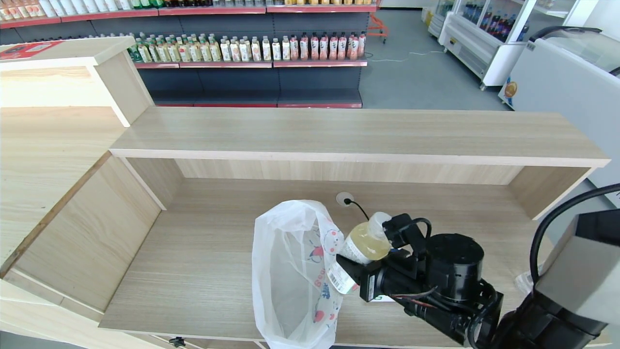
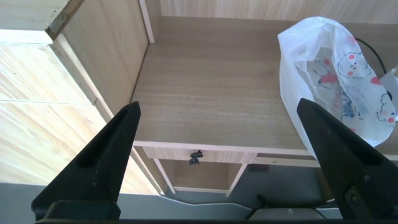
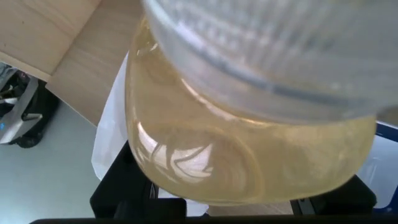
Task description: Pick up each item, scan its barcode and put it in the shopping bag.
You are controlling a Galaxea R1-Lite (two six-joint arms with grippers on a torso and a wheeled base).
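A clear bottle point(image 1: 364, 246) of pale yellow drink with a white cap and a barcode label hangs tilted at the right rim of the white shopping bag point(image 1: 295, 276). My right gripper point(image 1: 372, 254) is shut on the bottle, above the counter point(image 1: 193, 261). In the right wrist view the bottle point(image 3: 249, 124) is very close, with the bag point(image 3: 112, 137) behind it. My left gripper point(image 2: 217, 155) is open with nothing between its fingers, held off the counter's near edge, to the left of the bag point(image 2: 339, 74).
The bag stands open near the counter's front edge. A black cable point(image 1: 359, 208) runs from a round port point(image 1: 344, 198) behind it. A raised wooden ledge point(image 1: 358, 133) and side walls enclose the counter. A small drawer handle point(image 2: 196, 157) sits below the front edge.
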